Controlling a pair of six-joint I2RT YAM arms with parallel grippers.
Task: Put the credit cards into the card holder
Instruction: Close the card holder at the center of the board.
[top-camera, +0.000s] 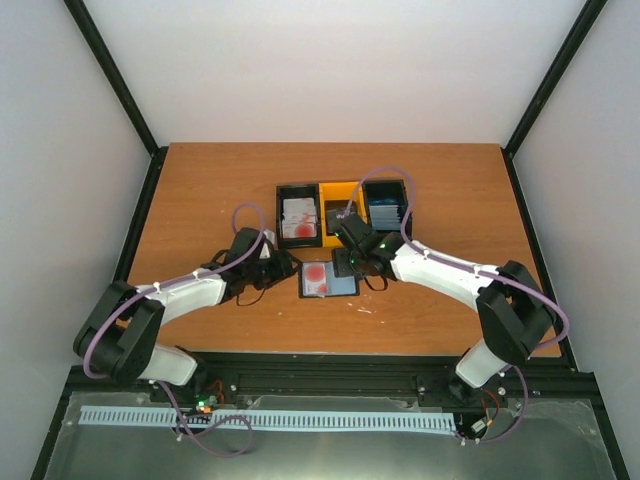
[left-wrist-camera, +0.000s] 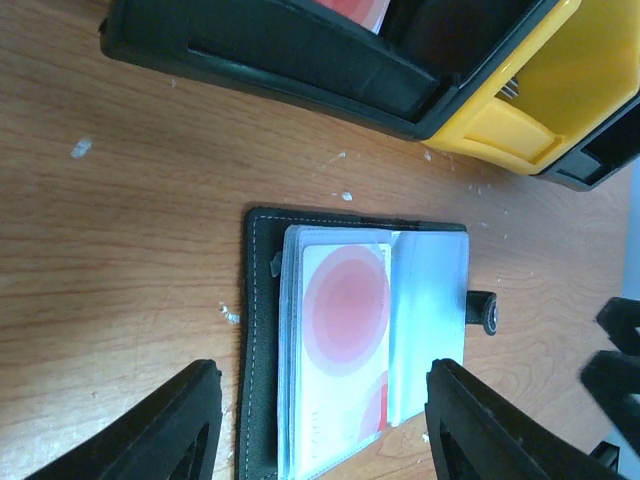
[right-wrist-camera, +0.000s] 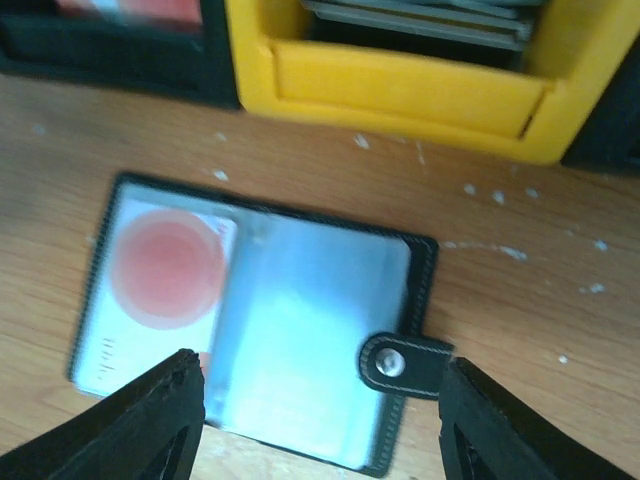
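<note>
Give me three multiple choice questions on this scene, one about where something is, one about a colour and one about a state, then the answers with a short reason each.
1. Where is the black folding card holder?
A. inside a bin
B. lying open on the wooden table
C. held in a gripper

2. What colour is the middle plastic bin of the three?
A. yellow
B. black
C. blue

3. How are the left gripper and the right gripper?
A. both open
B. both shut
C. left shut on a card

Answers:
1 B, it lies flat on bare wood.
2 A, its walls are yellow.
3 A, each wrist view shows its fingers spread wide, gripping nothing.
</note>
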